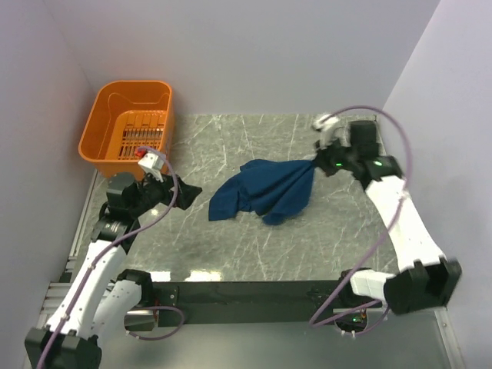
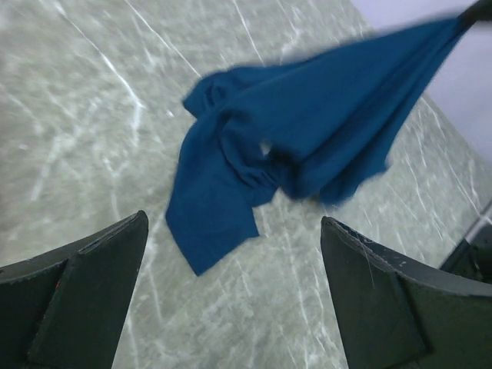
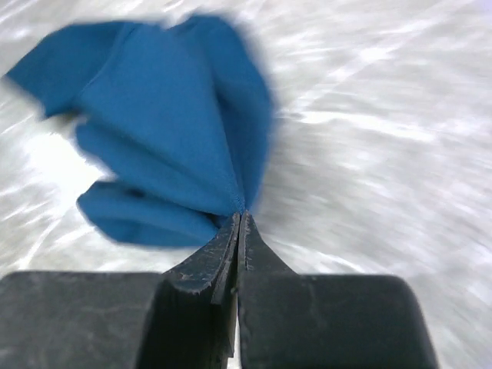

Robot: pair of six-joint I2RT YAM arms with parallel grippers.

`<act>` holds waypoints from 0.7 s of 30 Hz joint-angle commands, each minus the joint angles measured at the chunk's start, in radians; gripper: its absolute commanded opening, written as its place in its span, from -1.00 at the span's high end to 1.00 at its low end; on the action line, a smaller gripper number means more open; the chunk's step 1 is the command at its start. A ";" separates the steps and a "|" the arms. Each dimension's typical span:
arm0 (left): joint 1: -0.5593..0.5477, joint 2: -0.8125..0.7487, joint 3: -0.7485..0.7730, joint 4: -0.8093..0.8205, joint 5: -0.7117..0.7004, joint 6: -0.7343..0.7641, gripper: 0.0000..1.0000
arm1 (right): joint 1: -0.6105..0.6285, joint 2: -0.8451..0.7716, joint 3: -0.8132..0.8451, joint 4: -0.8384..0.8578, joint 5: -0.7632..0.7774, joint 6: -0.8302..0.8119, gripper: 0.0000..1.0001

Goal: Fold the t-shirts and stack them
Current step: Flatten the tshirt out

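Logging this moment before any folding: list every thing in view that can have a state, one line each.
t-shirt: unfolded and crumpled, one end pinched and drawn taut, the rest lying on the table.
right gripper: shut on the t-shirt.
left gripper: open, holding nothing, apart from the t-shirt.
orange basket: upright at the far left, no shirt visible inside.

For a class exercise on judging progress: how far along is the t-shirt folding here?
Done: nothing yet; the t-shirt lies crumpled on the table. In hand: the right gripper is shut on one edge of it; the left gripper hangs open, holding nothing. Left: spreading it flat, folding, stacking.
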 commanded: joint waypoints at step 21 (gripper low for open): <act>-0.347 0.932 0.567 -0.034 -0.220 0.087 -0.84 | -0.309 -0.239 -0.270 0.146 0.040 -0.025 1.00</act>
